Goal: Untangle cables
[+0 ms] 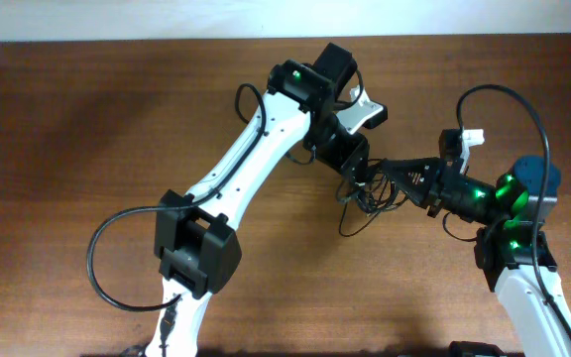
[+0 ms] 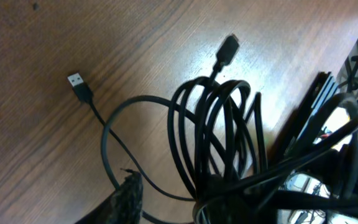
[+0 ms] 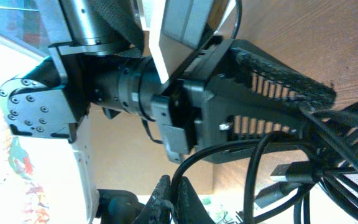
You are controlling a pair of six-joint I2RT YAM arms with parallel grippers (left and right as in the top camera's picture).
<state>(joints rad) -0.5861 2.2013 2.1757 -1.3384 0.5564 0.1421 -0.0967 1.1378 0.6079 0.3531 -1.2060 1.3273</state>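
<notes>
Table (image 1: 67,119): dark brown wood, grain plain to see | held above it: cables (image 1: 363,206), thin, black, bunched in overlapping loops near table centre | loose ends: flat USB plug (image 2: 78,83) and smaller black plug (image 2: 227,46), both hanging above the wood, well apart | near side of loops hidden

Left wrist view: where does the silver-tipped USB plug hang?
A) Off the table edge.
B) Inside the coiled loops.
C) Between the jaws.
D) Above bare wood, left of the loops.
D: the USB plug hangs above the table, left of the coiled cables, joined only by its cord.
</notes>
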